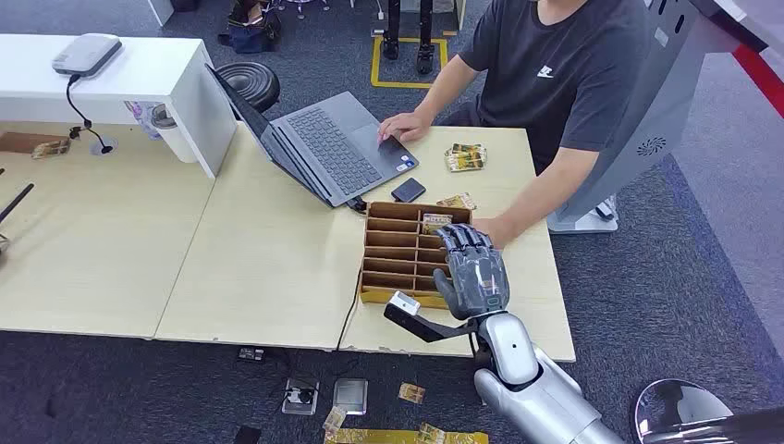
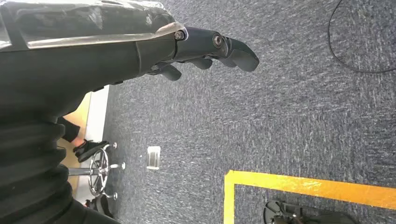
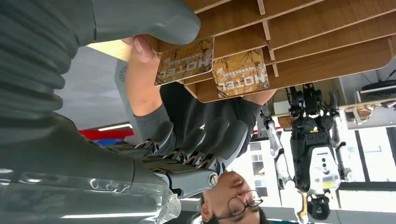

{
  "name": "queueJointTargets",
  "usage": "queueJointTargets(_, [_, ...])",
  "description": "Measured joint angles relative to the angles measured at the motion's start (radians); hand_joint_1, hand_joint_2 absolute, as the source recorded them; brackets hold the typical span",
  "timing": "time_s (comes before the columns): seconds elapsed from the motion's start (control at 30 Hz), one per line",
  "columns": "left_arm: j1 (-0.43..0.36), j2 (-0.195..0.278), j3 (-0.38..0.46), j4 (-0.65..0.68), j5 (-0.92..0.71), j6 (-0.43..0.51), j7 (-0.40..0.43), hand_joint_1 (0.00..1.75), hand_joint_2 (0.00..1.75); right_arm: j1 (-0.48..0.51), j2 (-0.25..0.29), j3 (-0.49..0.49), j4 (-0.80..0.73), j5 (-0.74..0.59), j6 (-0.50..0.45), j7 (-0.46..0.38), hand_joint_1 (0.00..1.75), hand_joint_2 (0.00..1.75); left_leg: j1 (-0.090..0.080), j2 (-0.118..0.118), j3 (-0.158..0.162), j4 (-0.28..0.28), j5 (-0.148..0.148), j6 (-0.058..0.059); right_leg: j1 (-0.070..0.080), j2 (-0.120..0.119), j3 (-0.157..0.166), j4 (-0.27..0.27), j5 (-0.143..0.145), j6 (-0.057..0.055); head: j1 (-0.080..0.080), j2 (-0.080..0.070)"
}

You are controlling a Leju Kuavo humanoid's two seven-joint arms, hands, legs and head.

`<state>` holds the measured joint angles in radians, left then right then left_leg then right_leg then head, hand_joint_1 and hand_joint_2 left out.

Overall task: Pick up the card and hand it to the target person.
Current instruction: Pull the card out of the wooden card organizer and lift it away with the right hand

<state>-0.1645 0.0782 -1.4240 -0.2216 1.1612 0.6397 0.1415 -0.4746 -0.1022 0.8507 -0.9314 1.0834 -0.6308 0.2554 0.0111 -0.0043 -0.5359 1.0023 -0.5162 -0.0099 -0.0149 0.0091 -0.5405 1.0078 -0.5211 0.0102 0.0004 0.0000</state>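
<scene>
right hand (image 1: 473, 270) hovered over the wooden rack (image 1: 393, 254) on the tabletop (image 1: 268, 268), fingers apart, holding nothing. two cards stood in the rack's far slots; the nearer card (image 3: 184, 61) lay just off the thumb (image 3: 144, 21). person's hand (image 1: 493, 228) rested beside the rack. left hand (image 2: 205, 49) hung over the carpet, fingers slightly bent, empty. risk: the thumb could push the card deeper into its slot, or the fingers could catch both cards together.
</scene>
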Motion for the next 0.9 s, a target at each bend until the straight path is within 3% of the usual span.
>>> queueJointTargets(0.2, [-0.008, 0.0, 0.0, 0.0, -0.009, 0.0, 0.009, 0.0, 1.75, -0.018, 0.002, -0.001, 0.033, -0.019, -0.009, -0.014, 0.55, 1.75, 0.0, 0.0, 0.0, 0.0, 0.0, 0.0, 0.0, 0.0, 0.0, 0.0, 0.0, 0.0, 0.001, 0.0])
queueJointTargets(0.43, [-0.012, 0.0, -0.001, 0.0, -0.013, 0.001, 0.015, 0.0, 1.75, -0.035, 0.014, -0.005, 0.09, -0.031, -0.014, -0.029, 0.64, 1.75, 0.0, 0.0, 0.0, 0.0, 0.0, 0.0, 0.0, 0.0, 0.0, 0.0, 0.0, 0.0, 0.0, 0.0])
queueJointTargets(0.47, [-0.012, 0.0, -0.001, 0.0, -0.013, 0.001, 0.015, 0.0, 1.75, -0.037, 0.018, -0.005, 0.102, -0.033, -0.015, -0.032, 0.69, 1.75, 0.0, 0.0, 0.0, 0.0, 0.0, 0.0, 0.0, 0.0, 0.0, 0.0, 0.0, 0.0, 0.0, 0.0])
queueJointTargets(0.5, [-0.012, -0.001, -0.001, 0.0, -0.013, 0.001, 0.015, 0.0, 1.75, -0.041, 0.021, -0.005, 0.113, -0.035, -0.016, -0.036, 0.9, 1.75, 0.0, 0.0, 0.0, 0.0, 0.0, 0.0, 0.0, 0.0, 0.0, 0.0, 0.0, 0.0, 0.0, 0.0])
queueJointTargets(0.6, [-0.012, -0.001, -0.001, 0.0, -0.013, 0.002, 0.015, 0.0, 1.75, -0.049, 0.029, -0.005, 0.138, -0.036, -0.017, -0.044, 1.67, 1.75, 0.0, 0.0, 0.0, 0.0, 0.0, 0.0, 0.0, 0.0, 0.0, 0.0, 0.0, 0.0, 0.0, 0.0])
queueJointTargets(0.63, [-0.012, -0.001, -0.001, 0.0, -0.013, 0.002, 0.015, 0.0, 1.75, -0.05, 0.031, -0.005, 0.145, -0.038, -0.018, -0.048, 1.75, 1.75, 0.0, 0.0, 0.0, 0.0, 0.0, 0.0, 0.0, 0.0, 0.0, 0.0, 0.0, 0.0, 0.0, 0.0])
queueJointTargets(0.9, [-0.012, -0.001, -0.001, 0.0, -0.013, 0.002, 0.015, 0.0, 1.75, -0.073, 0.053, -0.005, 0.2, -0.067, -0.038, -0.082, 1.75, 1.75, 0.0, 0.0, 0.0, 0.0, 0.0, 0.0, 0.0, 0.0, 0.0, 0.0, 0.0, 0.0, 0.001, 0.0])
